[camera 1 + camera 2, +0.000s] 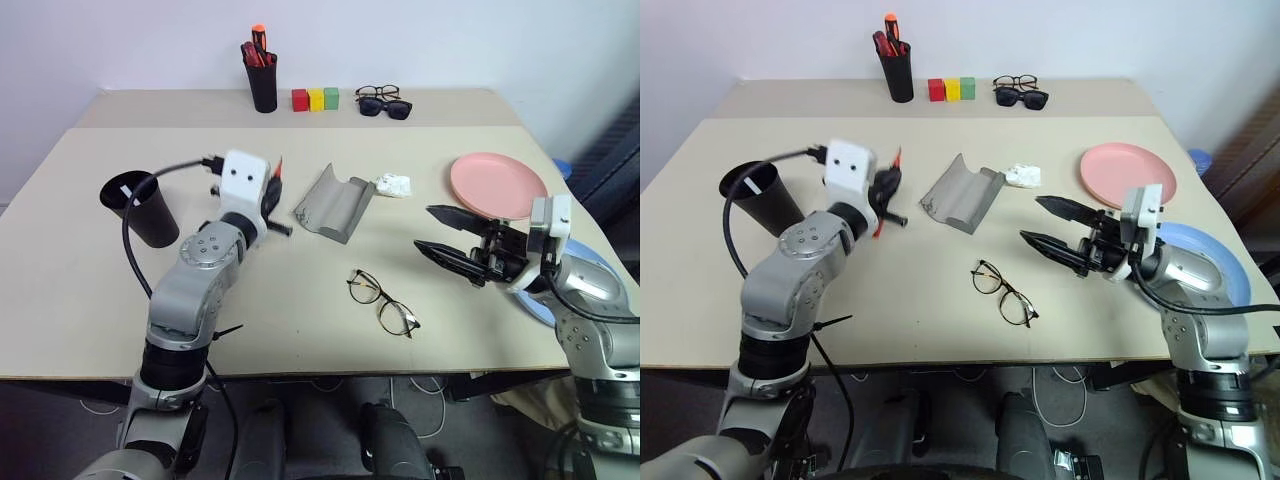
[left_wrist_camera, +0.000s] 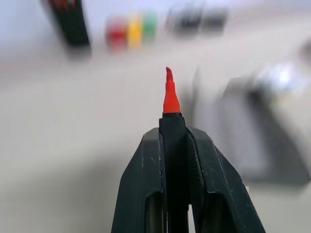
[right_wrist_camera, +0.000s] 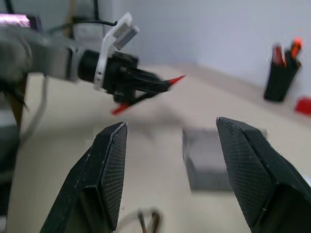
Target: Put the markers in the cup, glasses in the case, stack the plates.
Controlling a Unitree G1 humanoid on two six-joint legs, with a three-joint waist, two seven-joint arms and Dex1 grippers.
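Note:
My left gripper point(image 1: 272, 195) is shut on the red marker point(image 2: 170, 97) and held above the table, between the black cup point(image 1: 140, 205) and the open grey case point(image 1: 335, 203). The marker's red tip sticks out past the fingertips point(image 2: 172, 131). Something small and white shows inside the cup's mouth. The dark-rimmed glasses point(image 1: 383, 302) lie folded on the table in front of the case. My right gripper point(image 1: 425, 228) hovers open and empty, pointing left, to the right of the glasses. The pink plate point(image 1: 497, 184) lies at the right, and the blue plate point(image 1: 1200, 255) lies under my right arm.
At the back edge stand a black pen holder point(image 1: 263, 75) with thick red and orange markers, three coloured blocks point(image 1: 315, 99), and a second pair of glasses with sunglasses point(image 1: 385, 100). A crumpled white scrap point(image 1: 393, 185) lies beside the case.

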